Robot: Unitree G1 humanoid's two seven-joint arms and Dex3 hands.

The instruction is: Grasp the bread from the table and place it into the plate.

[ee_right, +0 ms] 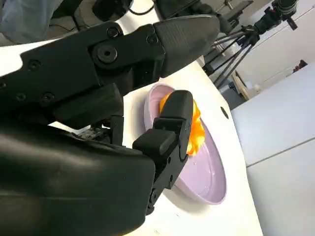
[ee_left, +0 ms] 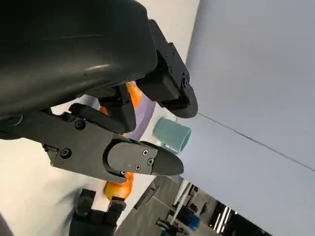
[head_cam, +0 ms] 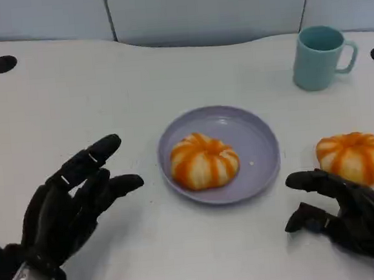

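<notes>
An orange-and-white striped bread (head_cam: pixel 203 161) lies in the lilac plate (head_cam: pixel 258 134) at the table's middle. A second, matching bread (head_cam: pixel 353 156) sits on the bare table to the plate's right. My right hand (head_cam: pixel 348 215) hovers just in front of that second bread, fingers apart and holding nothing. My left hand (head_cam: pixel 75 201) is at the lower left, fingers spread toward the plate, also holding nothing. In the right wrist view, my right hand (ee_right: pixel 98 123) partly hides the plate (ee_right: pixel 202 177) and the bread (ee_right: pixel 196 129) in it. The left wrist view has my left hand (ee_left: pixel 98 98) in front of the plate (ee_left: pixel 142 120).
A teal mug (head_cam: pixel 320 57) stands at the back right, also seen in the left wrist view as the mug (ee_left: pixel 172 135). Two dark round holes (head_cam: pixel 3 63) mark the table's far corners. A grey wall panel runs along the back edge.
</notes>
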